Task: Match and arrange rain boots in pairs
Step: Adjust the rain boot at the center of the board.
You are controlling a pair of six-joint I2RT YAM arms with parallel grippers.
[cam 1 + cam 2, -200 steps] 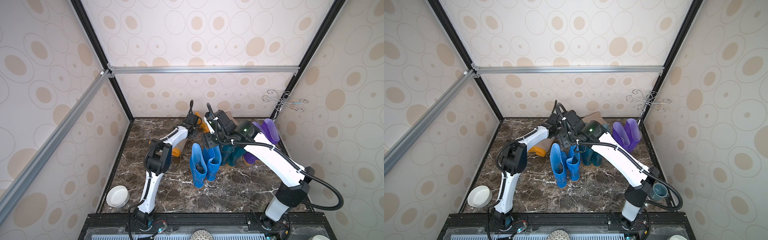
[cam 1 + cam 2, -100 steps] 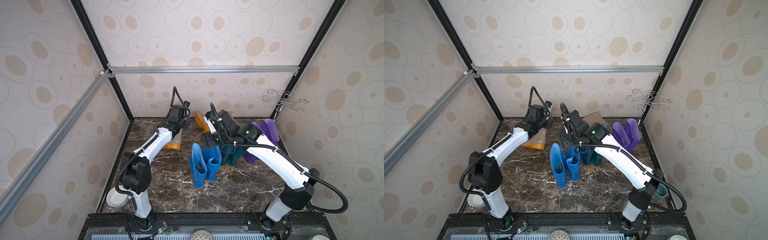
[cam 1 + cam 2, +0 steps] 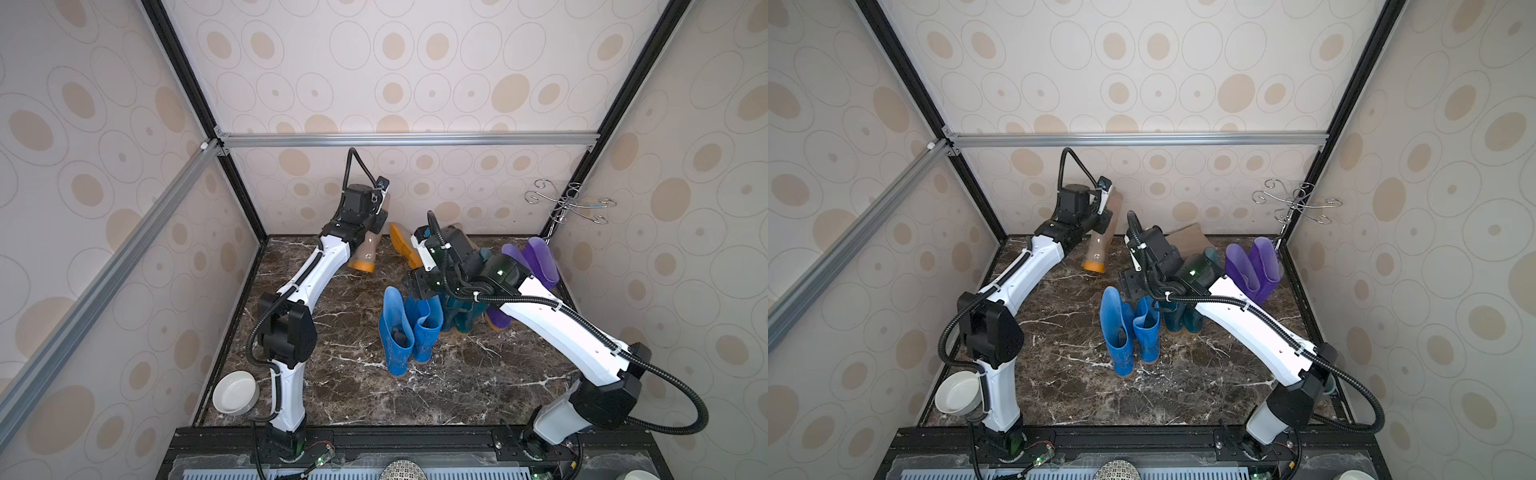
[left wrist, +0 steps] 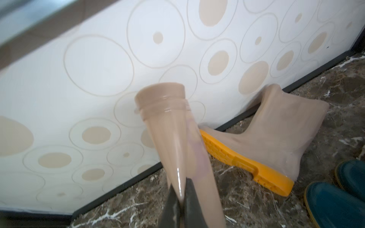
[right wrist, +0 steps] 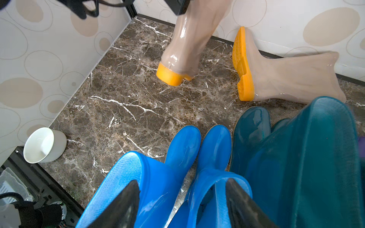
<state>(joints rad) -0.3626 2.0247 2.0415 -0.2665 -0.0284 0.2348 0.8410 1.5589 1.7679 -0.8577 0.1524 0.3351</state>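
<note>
My left gripper (image 4: 180,185) is shut on the shaft of a beige rain boot (image 3: 365,253) (image 3: 1098,249) (image 5: 183,49). The boot hangs tilted near the back wall, its orange sole low over the floor. A second beige boot (image 4: 276,138) (image 5: 286,79) lies on its side against that wall. Two bright blue boots (image 3: 409,328) (image 3: 1129,328) stand together mid-floor. My right gripper (image 5: 181,182) hovers open above their tops, holding nothing. Two dark teal boots (image 5: 296,158) (image 3: 1181,320) stand beside the blue ones, and two purple boots (image 3: 532,262) (image 3: 1254,266) stand at the right wall.
A white bowl (image 3: 235,392) (image 5: 42,145) sits in the front left corner of the marble floor. A wire hook rack (image 3: 569,203) hangs in the back right corner. Patterned walls close in three sides.
My left arm has raised the beige boot and swung it toward the back wall. My right gripper has stayed open over the blue boots.
</note>
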